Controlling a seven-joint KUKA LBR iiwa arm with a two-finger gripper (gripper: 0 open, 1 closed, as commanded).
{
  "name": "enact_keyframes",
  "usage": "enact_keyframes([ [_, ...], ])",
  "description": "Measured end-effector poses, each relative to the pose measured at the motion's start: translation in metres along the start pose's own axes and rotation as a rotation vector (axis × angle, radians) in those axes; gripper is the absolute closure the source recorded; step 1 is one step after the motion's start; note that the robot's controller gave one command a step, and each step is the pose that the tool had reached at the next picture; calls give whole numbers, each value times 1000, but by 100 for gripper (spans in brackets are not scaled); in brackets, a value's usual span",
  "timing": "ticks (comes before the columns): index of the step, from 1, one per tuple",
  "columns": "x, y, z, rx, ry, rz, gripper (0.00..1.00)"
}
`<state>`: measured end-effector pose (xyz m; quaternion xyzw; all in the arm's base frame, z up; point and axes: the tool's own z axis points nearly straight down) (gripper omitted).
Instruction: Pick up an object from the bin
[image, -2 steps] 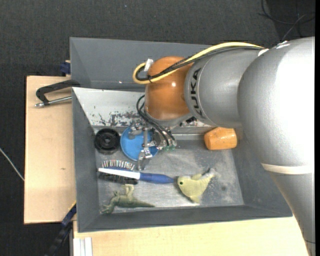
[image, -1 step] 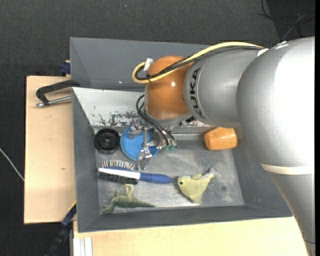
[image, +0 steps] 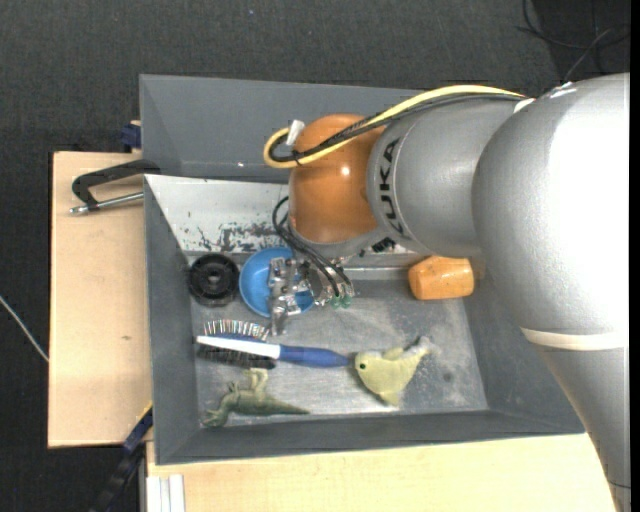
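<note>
The arm comes in from the right, and its orange wrist cover (image: 325, 190) hangs over the far middle of the grey bin (image: 165, 340). Below the cover, the gripper (image: 283, 300) sits low over the right edge of a blue round dish-like thing (image: 255, 281) in the far left part of the floor. From this angle it cannot be told whether the gripper is released or clenched, nor whether it is touching the blue thing, and nothing can be seen held in it.

The blue round thing is the likeliest candidate for the pick because it lies directly under the tool. A black ring-shaped thing (image: 210, 279) lies just to its left. A brush (image: 262, 350) with a blue handle lies just on the near side, its bristled head pointing left.

To do this step well, the gripper should probably come straight down astride the blue thing's right rim. A thin edge offers a surer hold than the rounded body, which would likely slip. The descent should stop short of the bin floor, and the lift should be vertical so that the brush and the black ring are not dragged along.

The orange block (image: 440, 279) at the right, the yellow soft toy (image: 386, 373) and the green toy lizard (image: 250, 402) near the front wall lie well apart and should not interfere.
</note>
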<state>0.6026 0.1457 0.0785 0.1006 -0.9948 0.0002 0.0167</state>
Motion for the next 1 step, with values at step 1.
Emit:
enact_keyframes([
  [1, 1, 2, -117, 1, -48, 0, 100],
])
